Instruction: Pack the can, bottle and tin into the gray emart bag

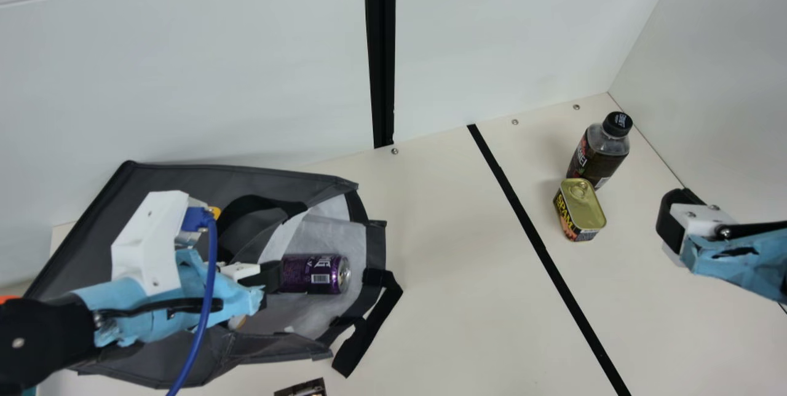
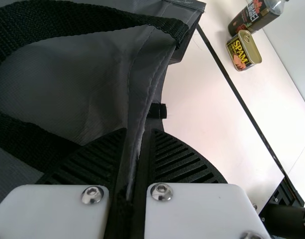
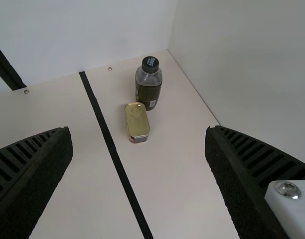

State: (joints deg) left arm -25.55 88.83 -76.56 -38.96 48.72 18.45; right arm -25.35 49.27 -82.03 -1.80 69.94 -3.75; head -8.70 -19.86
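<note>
In the main view my left gripper (image 1: 269, 278) is at the gray bag (image 1: 166, 181), which lies on its side with its mouth facing right. The left wrist view has my left gripper (image 2: 138, 137) shut on a fold of the bag (image 2: 87, 74). A purple can (image 1: 312, 273) lies inside the bag's mouth. At the right stand the dark bottle (image 1: 593, 159) and, just in front of it, the tin (image 1: 579, 208). My right gripper (image 1: 671, 219) is right of the tin; in the right wrist view my right gripper (image 3: 137, 130) stands open, with the tin (image 3: 137, 122) and bottle (image 3: 149, 89) beyond.
White walls rise behind and to the right of the table (image 1: 455, 297). Black tape (image 1: 535, 236) runs between bag and tin. A bag strap (image 1: 367, 328) trails onto the table, and part of a dark object (image 1: 302, 388) shows at the near edge.
</note>
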